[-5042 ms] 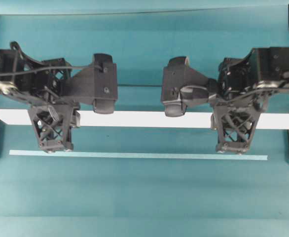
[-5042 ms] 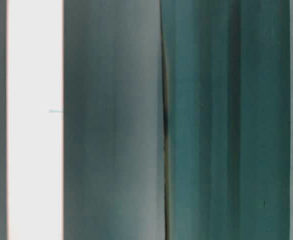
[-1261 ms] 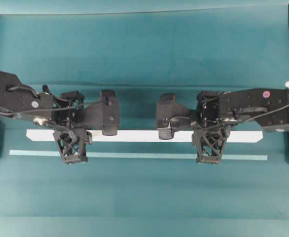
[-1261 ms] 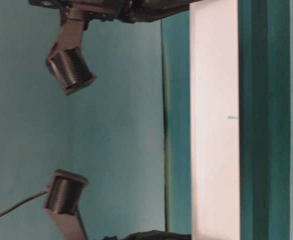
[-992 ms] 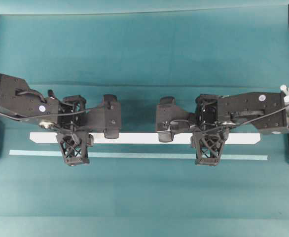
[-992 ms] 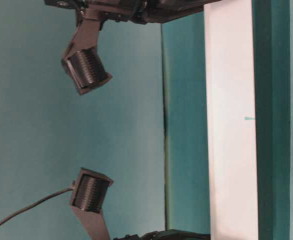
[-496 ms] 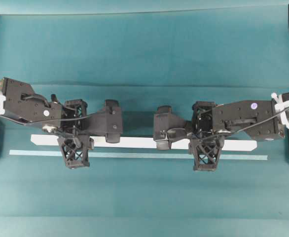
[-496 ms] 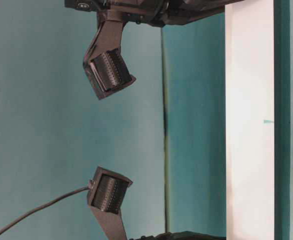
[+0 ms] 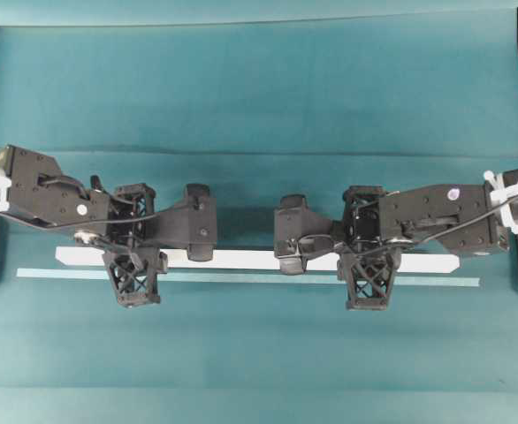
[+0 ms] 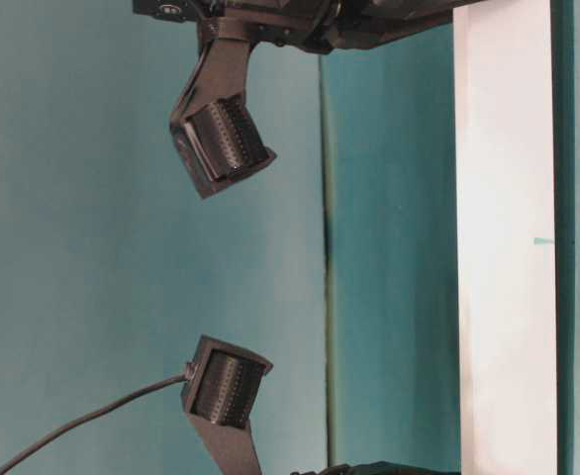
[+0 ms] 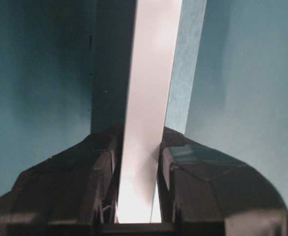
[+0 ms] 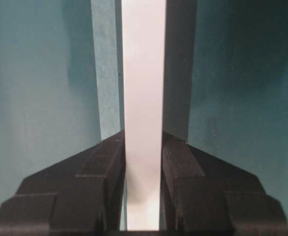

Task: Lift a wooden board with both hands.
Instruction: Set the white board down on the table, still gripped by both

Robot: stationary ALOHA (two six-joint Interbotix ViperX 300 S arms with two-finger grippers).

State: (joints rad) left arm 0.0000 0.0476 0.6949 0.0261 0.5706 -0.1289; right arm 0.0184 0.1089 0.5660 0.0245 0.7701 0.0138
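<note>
- The board (image 9: 250,260) is seen across mid-frame, just above the tape strip (image 9: 241,278).
- The left gripper (image 11: 138,196) and right gripper (image 12: 143,191) are closed onto the board's edges.
- Both ends should be kept level and moved together; uneven motion would likely twist the board.

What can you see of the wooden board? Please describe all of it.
The wooden board is a long, narrow, flat white plank with angled ends, lying crosswise just beyond a thin pale tape strip. The left gripper and right gripper each clamp it between their fingers, one near each end. Whether it rests on the teal cloth cannot be told.
</note>
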